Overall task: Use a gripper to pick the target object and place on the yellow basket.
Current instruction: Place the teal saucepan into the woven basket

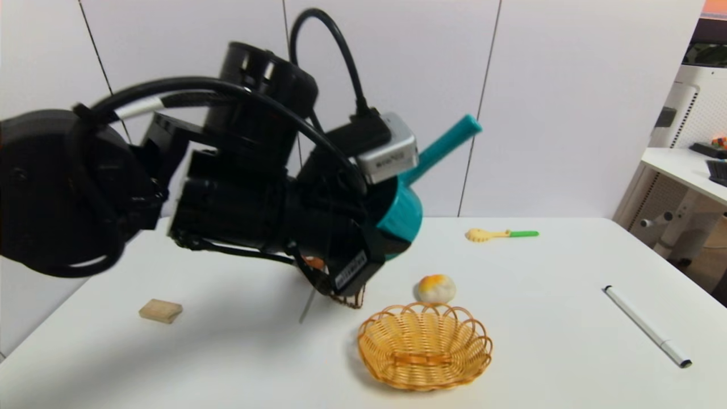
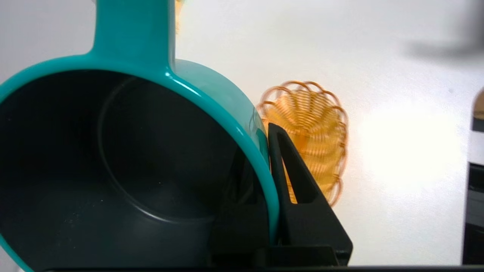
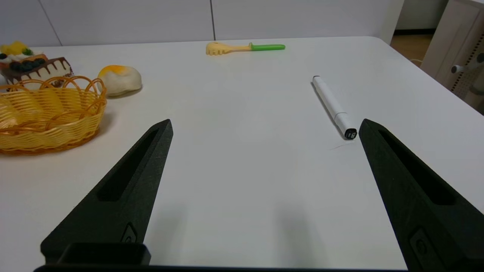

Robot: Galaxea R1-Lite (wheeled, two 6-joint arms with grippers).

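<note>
My left gripper holds the teal saucepan in the air, above and to the left of the yellow basket. Its handle points up and away toward the wall. In the left wrist view one finger lies inside the dark pan and the other finger presses the outside of its wall, with the basket seen below on the table. The basket is empty. My right gripper hovers open over bare table, off to the right of the basket.
A round bun lies just behind the basket. A cake slice sits behind the basket's left. A yellow-green toy fork is at the back, a white marker at the right, a wooden block at the left.
</note>
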